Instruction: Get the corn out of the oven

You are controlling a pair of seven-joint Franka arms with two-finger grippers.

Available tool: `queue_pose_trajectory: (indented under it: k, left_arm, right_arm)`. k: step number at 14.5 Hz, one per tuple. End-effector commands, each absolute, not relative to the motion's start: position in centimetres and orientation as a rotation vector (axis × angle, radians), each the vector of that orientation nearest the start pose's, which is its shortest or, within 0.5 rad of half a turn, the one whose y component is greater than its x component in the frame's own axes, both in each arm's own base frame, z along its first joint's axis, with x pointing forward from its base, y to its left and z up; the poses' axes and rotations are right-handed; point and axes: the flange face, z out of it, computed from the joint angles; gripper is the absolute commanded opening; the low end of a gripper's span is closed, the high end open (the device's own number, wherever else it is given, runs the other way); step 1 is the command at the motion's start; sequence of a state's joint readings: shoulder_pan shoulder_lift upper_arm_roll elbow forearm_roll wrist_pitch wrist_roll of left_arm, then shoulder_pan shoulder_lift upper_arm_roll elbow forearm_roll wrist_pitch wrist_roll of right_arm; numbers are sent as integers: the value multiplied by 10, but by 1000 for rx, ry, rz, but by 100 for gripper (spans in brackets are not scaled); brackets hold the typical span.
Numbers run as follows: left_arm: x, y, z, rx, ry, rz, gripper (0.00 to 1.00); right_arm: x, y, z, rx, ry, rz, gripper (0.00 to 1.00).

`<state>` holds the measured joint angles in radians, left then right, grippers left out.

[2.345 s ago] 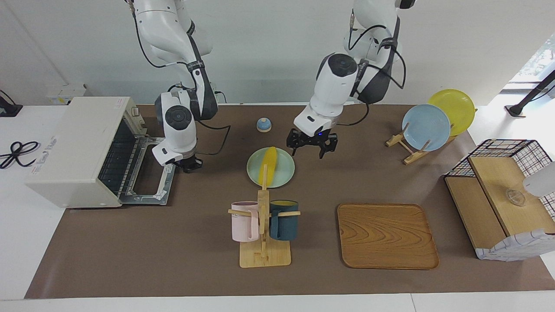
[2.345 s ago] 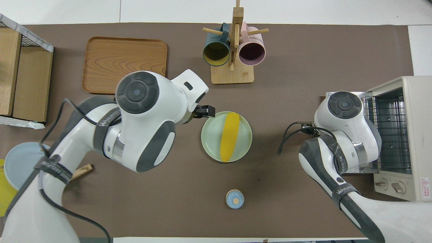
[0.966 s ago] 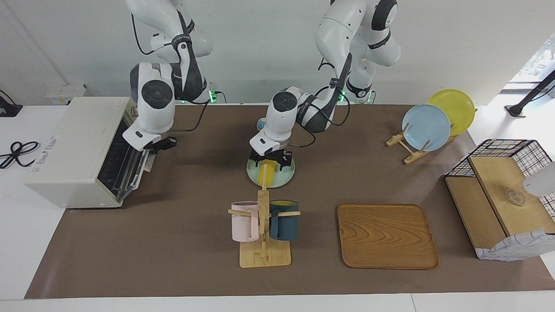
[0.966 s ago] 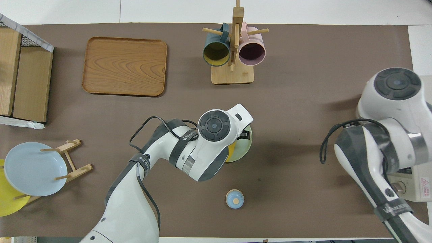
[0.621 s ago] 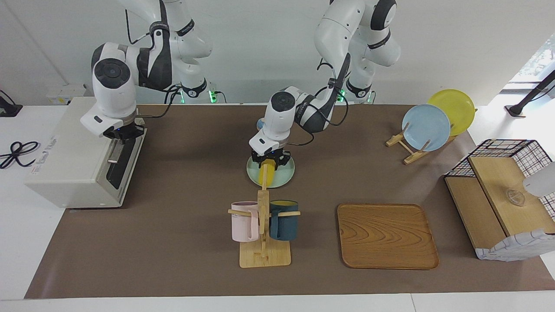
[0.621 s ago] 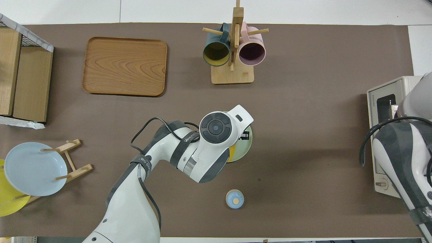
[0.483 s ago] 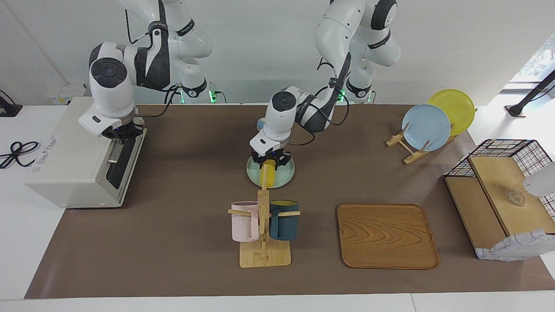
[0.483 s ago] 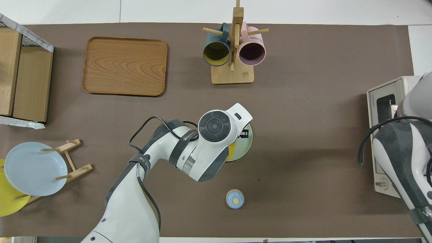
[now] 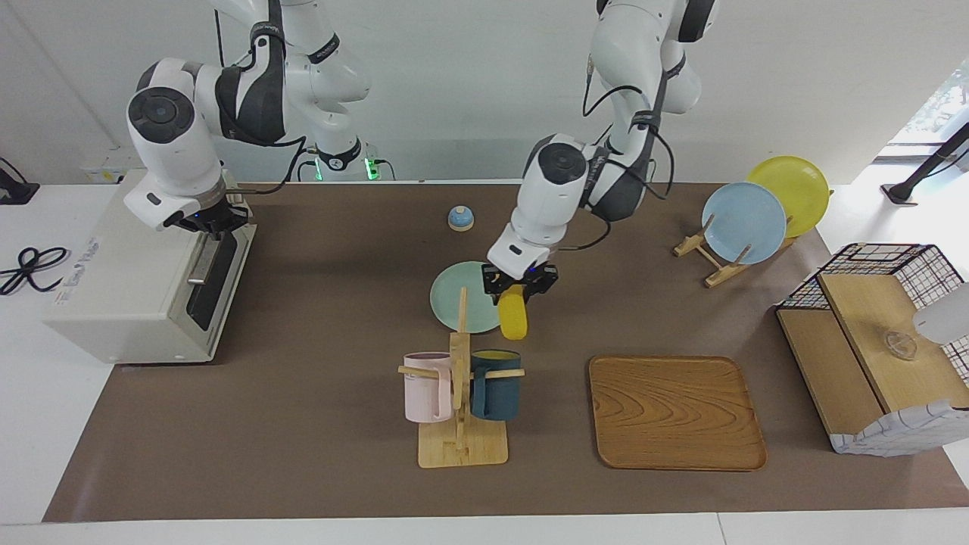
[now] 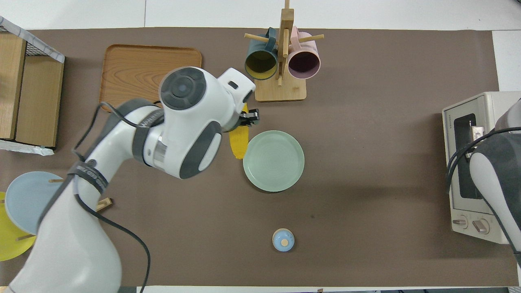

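Note:
My left gripper (image 9: 518,291) is shut on one end of the yellow corn (image 9: 515,319), which hangs tilted downward in the air. The corn (image 10: 238,142) is over the brown mat just off the rim of the pale green plate (image 9: 453,299), toward the left arm's end of the table. The plate (image 10: 273,160) has nothing on it. The off-white oven (image 9: 129,280) stands at the right arm's end with its dark glass door closed. My right gripper (image 9: 208,225) is shut at the door's top edge by the silver handle. From overhead the right arm covers part of the oven (image 10: 468,118).
A wooden mug rack (image 9: 460,424) with a pink and a dark blue mug stands farther from the robots than the plate. Beside it lies a wooden tray (image 9: 674,412). A small blue bell (image 9: 460,218), a plate stand (image 9: 746,223) and a wire-and-wood basket shelf (image 9: 878,341) are also on the table.
My left gripper closed on the corn and lifted it off the green plate toward the left arm's end. The oven door went from open to closed under my right gripper.

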<state>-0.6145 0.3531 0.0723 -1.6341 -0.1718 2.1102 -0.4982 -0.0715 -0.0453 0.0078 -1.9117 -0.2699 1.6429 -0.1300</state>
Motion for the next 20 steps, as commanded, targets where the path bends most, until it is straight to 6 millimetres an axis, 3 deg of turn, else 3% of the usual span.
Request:
queue_pose_trajectory:
  k: [1,2,3,4,5,7,9,10,12,14,16,19,20]
  left_arm:
    - [621,-277,420,-3303,-108,-65,0]
    - [635,-245,418,-3298,-98,-75,0]
    - [648,-216,410,-3292,-77,-70,0]
    - [668,-196,408,-3289,-80,-90,0]
    - [689,-184,398,-3282,-91,-76,0]
    - [725,-170,371,-3269,-107,-103,0]
    - [742,-131,361,-3266,-95,-147,0]
    - [747,-122,355,-3264,-92,-185,0]
    - [754,-119,331,-3258,-100,-217,0]
    - [763,-121,311,-3255,-99,-238,0]
    - [768,-118,308,-3254,-100,-236,0]
    - [767,-115,306,-3254,-37,-230,0]
    - [766,-113,307,-3252,-12,-220,89]
  right_arm:
    - [520,-42,529,-3261,-213,351,0]
    - [521,-33,534,-3225,-201,321,0]
    - [523,-23,538,-3188,-205,296,19]
    - [525,-17,545,-3141,-195,258,71]
    - [527,-11,549,-3102,-188,234,100]
    - [527,3,559,-3103,-225,249,100]
    - [527,5,569,-3111,-174,272,100]
    - [529,6,570,-3110,-135,263,100]
    - [531,8,578,-3107,-106,243,100]
    - [542,5,569,-3112,-105,275,100]
    - [544,11,580,-3115,-120,282,100]
    - [548,21,580,-3132,-89,255,100]
    - [548,21,581,-3133,-82,262,100]
